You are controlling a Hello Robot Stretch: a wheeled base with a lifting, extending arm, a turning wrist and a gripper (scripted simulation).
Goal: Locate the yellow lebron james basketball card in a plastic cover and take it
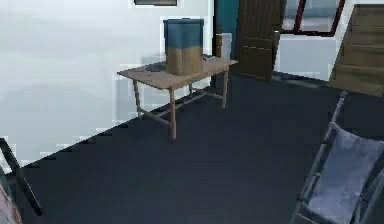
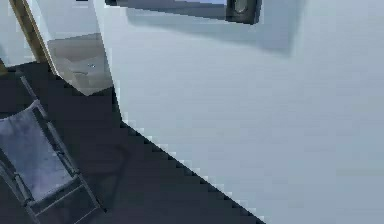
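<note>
Nearest the robot, on the dark floor [image 1: 200, 160], a folding chair [image 1: 350, 168] with grey cloth is seen at the forward view's lower right. It is met again at the arm side view's lower left, before a white wall [image 2: 260, 120].

Farther on, a wooden table [image 1: 140, 72] is set against another wall. On it stands a box [image 1: 184, 47], blue above and tan below. Beyond the table a dark door [image 1: 258, 35] and a flight of stairs [image 1: 362, 50] are made out.

Where the card lies cannot be told. Nothing yellow is picked out on the table top, though that is judged the likeliest place and a closer look is called for.

The state of the gripper's fingers cannot be told.

The card in its plastic cover is expected to be very light, thin and fairly stiff, with a slick surface that slides easily. If it lies flat on a surface, little is offered to the fingers. A hold is best taken across the thin faces at one free edge, ideally where an edge overhangs or can be nudged past the table's rim. Light pressure should be used, since the cover could crack or slip out.
</note>
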